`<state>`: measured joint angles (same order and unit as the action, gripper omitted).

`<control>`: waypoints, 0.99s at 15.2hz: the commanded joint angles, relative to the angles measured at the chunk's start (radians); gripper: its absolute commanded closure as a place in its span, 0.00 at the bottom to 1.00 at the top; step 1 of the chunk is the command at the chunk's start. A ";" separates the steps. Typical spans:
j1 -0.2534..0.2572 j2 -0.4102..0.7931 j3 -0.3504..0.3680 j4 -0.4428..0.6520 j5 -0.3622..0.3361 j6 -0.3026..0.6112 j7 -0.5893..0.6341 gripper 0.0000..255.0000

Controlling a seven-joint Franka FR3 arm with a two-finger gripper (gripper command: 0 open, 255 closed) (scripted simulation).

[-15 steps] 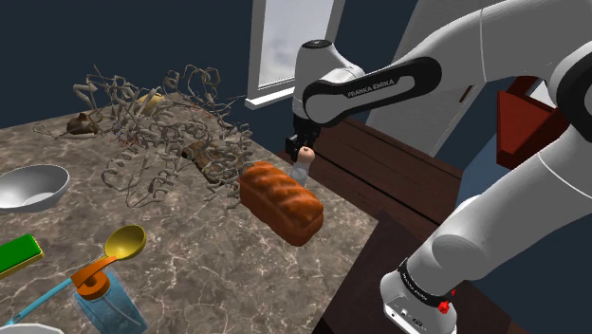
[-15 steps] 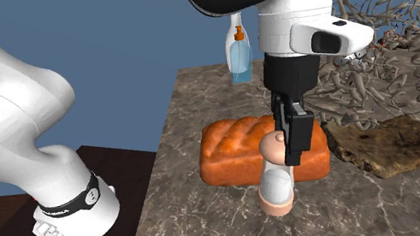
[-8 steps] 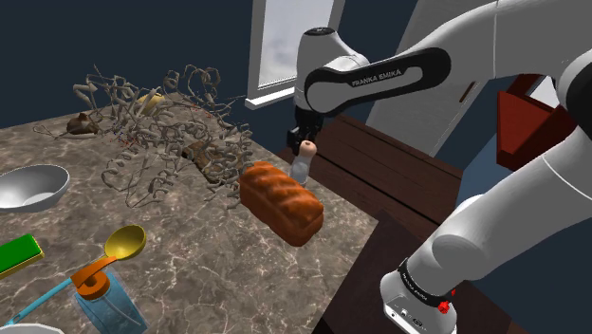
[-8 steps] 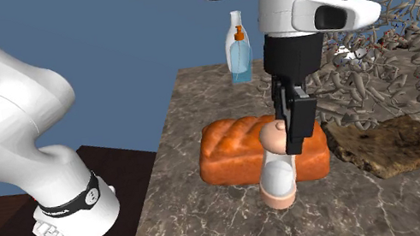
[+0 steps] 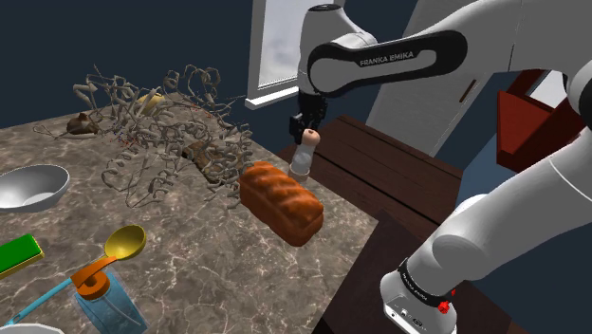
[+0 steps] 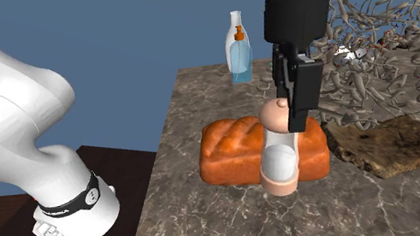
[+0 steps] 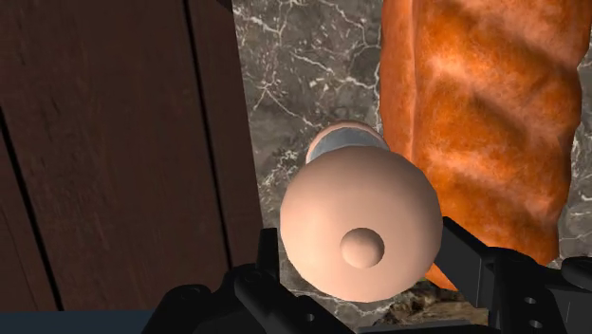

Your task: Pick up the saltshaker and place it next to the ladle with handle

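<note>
Nearly upright saltshaker [image 6: 279, 161] in gripper [image 6: 285, 121].

Soft, even light covers the marble worktop [image 5: 209, 270]; shadows faint, blue walls [image 5: 57, 43] dim, every view sharp throughout.

The arm [image 5: 531, 218] is white with black joints. A black band [image 5: 398, 62] reads FRANKA EMIKA. The claw [image 6: 294, 121] is black.
</note>
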<state>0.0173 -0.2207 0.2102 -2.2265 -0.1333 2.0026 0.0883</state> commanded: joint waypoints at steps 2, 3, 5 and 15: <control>0.000 -0.008 -0.002 0.031 0.004 -0.039 -0.009 1.00; 0.000 -0.011 -0.002 0.041 0.005 -0.052 -0.011 1.00; 0.000 -0.017 -0.003 0.063 0.007 -0.079 -0.016 1.00; 0.000 -0.030 -0.006 0.184 0.014 -0.211 -0.037 1.00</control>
<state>0.0178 -0.2545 0.2053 -2.0586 -0.1185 1.8040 0.0538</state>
